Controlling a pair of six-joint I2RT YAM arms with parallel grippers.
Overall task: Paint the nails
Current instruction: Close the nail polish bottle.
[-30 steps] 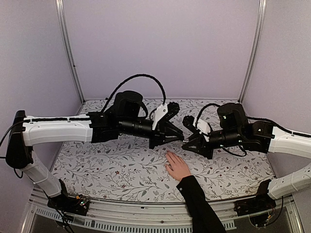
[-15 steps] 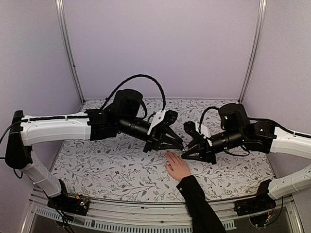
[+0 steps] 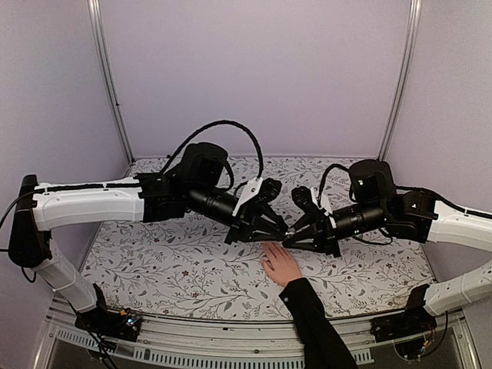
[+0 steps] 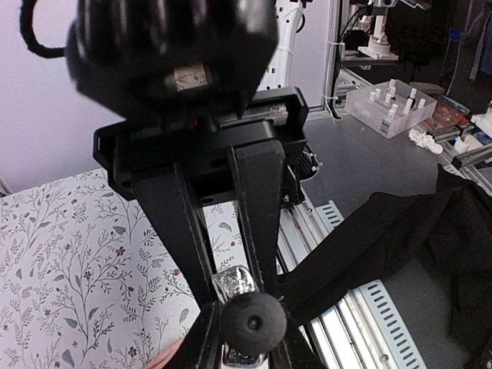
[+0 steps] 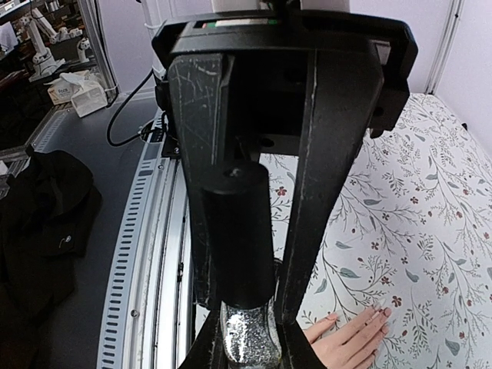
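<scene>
A light-skinned hand (image 3: 280, 265) in a black sleeve lies flat on the flowered table, fingers pointing away from the arm bases. Its nails (image 5: 377, 313) show as small pale tips in the right wrist view. My right gripper (image 5: 250, 350) is shut on a glitter polish bottle (image 5: 250, 338), whose black cap (image 5: 242, 238) runs back between the fingers. My left gripper (image 3: 278, 228) meets the right gripper (image 3: 294, 237) tip to tip well above the hand. In the left wrist view the glitter glass (image 4: 234, 283) sits between the left gripper (image 4: 238, 298) tips. How firmly they bear on it is unclear.
The flowered cloth (image 3: 177, 265) covers the table between purple walls. An aluminium rail (image 3: 231, 338) runs along the near edge. The black sleeve (image 3: 315, 323) crosses that rail at the front middle. Both forearms stretch high across the table's middle.
Both grippers have come together, from a gap between them to tips meeting over the hand. The left jaws have spread slightly. The hand has stayed still.
</scene>
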